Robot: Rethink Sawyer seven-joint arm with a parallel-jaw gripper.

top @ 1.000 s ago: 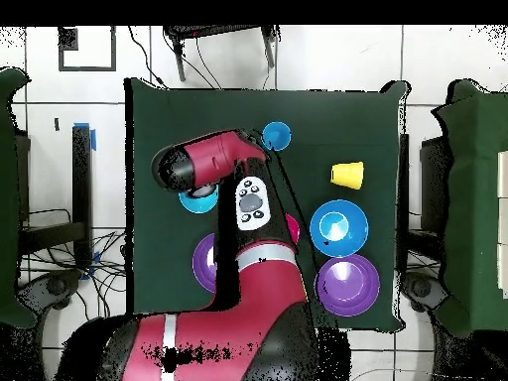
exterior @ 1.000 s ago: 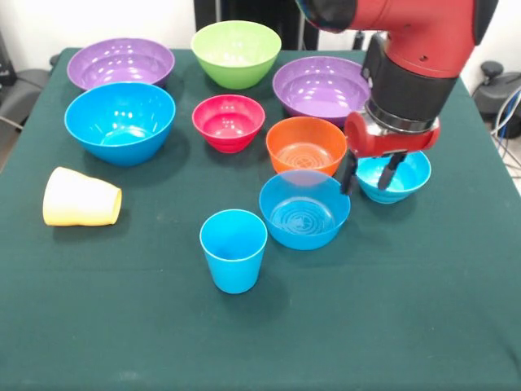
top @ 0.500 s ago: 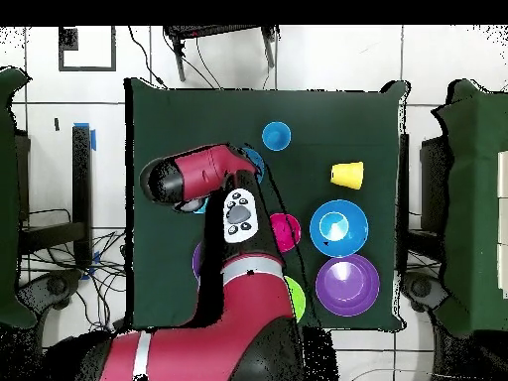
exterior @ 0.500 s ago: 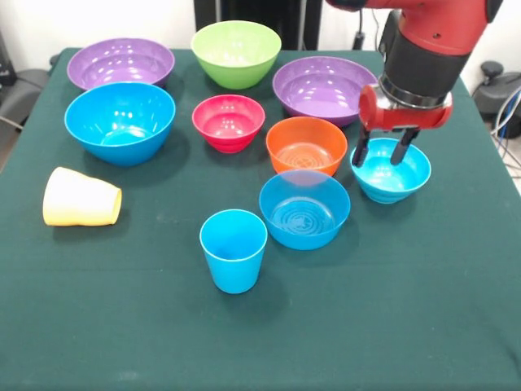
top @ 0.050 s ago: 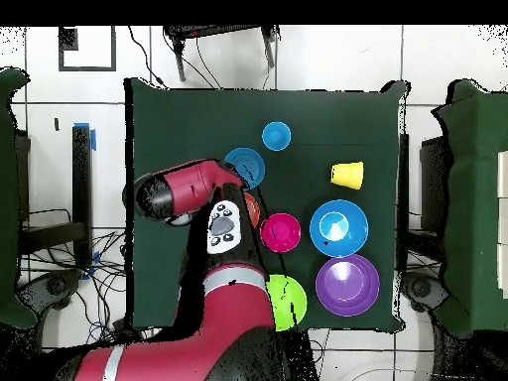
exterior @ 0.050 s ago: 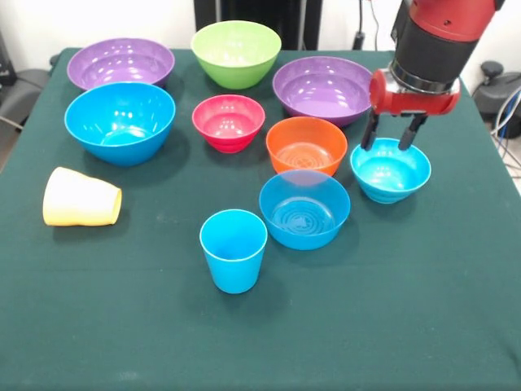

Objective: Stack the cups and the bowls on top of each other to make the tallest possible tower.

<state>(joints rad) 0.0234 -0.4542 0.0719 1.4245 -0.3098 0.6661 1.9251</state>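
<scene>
Gripper (exterior @ 0.050 s ago: 391, 136): has drifted from the mid blue bowl (exterior @ 0.050 s ago: 304, 208) toward 2 o'clock, now over the far rim of the small blue bowl (exterior @ 0.050 s ago: 391, 169), fingers parted, empty. Blue cup (exterior @ 0.050 s ago: 234, 250): upright at 6 o'clock, nothing stacked; tower unstarted, first pick likely imminent.

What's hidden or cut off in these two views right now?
- Overhead view: the arm covers the end effector, the small blue bowl and one purple bowl, and most of the orange bowl.
- Front view: the arm is cut off by the top edge; the yellow cup's mouth faces left, out of sight.
</scene>
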